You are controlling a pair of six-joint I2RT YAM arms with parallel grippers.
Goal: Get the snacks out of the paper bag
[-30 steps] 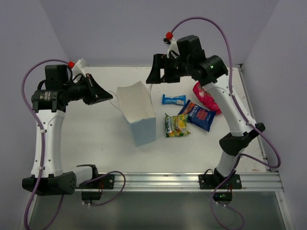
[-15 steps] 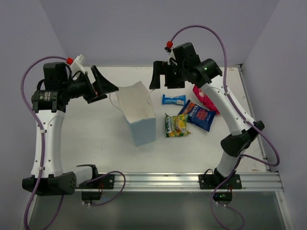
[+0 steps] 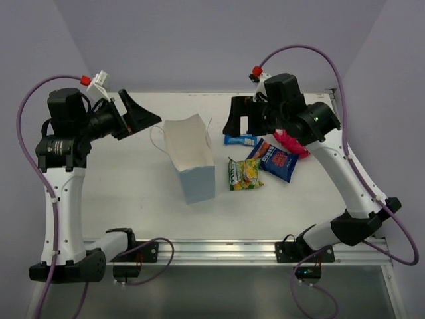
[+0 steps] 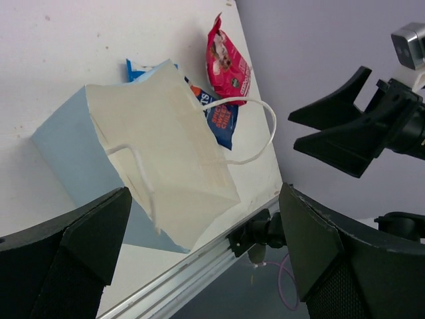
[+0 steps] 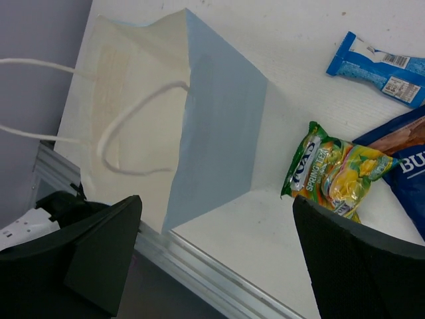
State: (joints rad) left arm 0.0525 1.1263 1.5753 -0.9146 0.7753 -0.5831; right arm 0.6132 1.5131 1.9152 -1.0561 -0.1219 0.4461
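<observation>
Left pincer (image 3: pixel 143 118) is up over the far-left part of the counter (image 3: pixel 133 179), jaws spread wide with nothing between them. It points across at the bag (image 3: pixel 192 156), which stands just to its right but clear of it, no contact. From the left wrist I'm looking past both fingers straight at the bag's open mouth: white inside, pale blue outside, one string handle (image 4: pixel 255 136) looping out to the side.

The bag itself is upright near the middle of the counter, mouth up and tipped a little toward the far edge.

Right pincer (image 3: pixel 242 126) is on the other side of the bag, raised off the counter, jaws wide apart too and holding nothing. It hangs beside the bag's far right corner, apart from it, and in the top view it sits right over the left end of the bar (image 3: pixel 242 139). From the right wrist the bag fills the left of the view between the fingers, with the packets off to the right.

Four snacks lie flat on the counter, all between the bag and the right edge. The bar is near the back of the low group. The yellow-green packet (image 3: pixel 245 174) is the nearest to the bag, just beside its right wall. The blue packet (image 3: pixel 277 161) lies right of that, its edge touching or overlapping the yellow-green one. The red pouch (image 3: pixel 292 145) is beyond the blue packet toward the right edge, partly hidden under the right arm.
</observation>
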